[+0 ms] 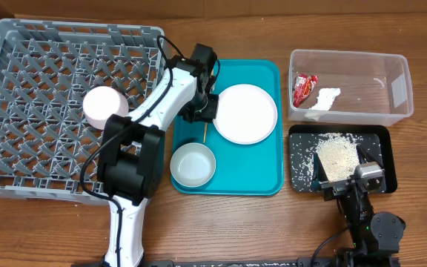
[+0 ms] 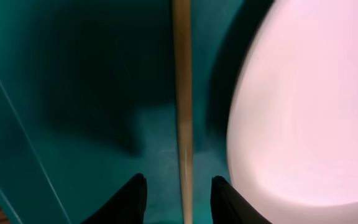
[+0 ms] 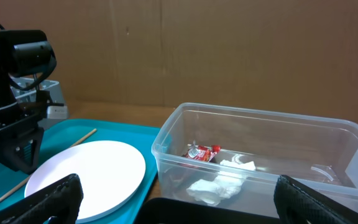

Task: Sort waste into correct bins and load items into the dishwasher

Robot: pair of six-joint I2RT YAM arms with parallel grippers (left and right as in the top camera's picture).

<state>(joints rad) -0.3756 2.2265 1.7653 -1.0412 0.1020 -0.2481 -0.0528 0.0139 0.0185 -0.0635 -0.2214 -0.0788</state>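
Observation:
My left gripper point(image 1: 203, 113) is low over the teal serving tray point(image 1: 262, 178), just left of the round white plate point(image 1: 245, 113). In the left wrist view its fingers point(image 2: 178, 186) are open, with a thin wooden chopstick point(image 2: 183, 112) lying between them and a gap on each side. The plate's rim point(image 2: 309, 106) is close on the right. A pale bowl point(image 1: 193, 165) sits at the tray's front. A white cup point(image 1: 104, 105) stands in the grey dish rack point(image 1: 35, 67). My right gripper point(image 3: 185, 205) is open and empty over the black tray point(image 1: 376, 135).
The clear tub point(image 1: 349, 111) holds the red wrapper point(image 1: 303, 87) and white tissue point(image 1: 323, 99). Rice scraps point(image 1: 337, 154) lie in the black tray. The right wrist view shows the tub point(image 3: 260, 134), the plate point(image 3: 86, 171) and my left arm point(image 3: 17, 93).

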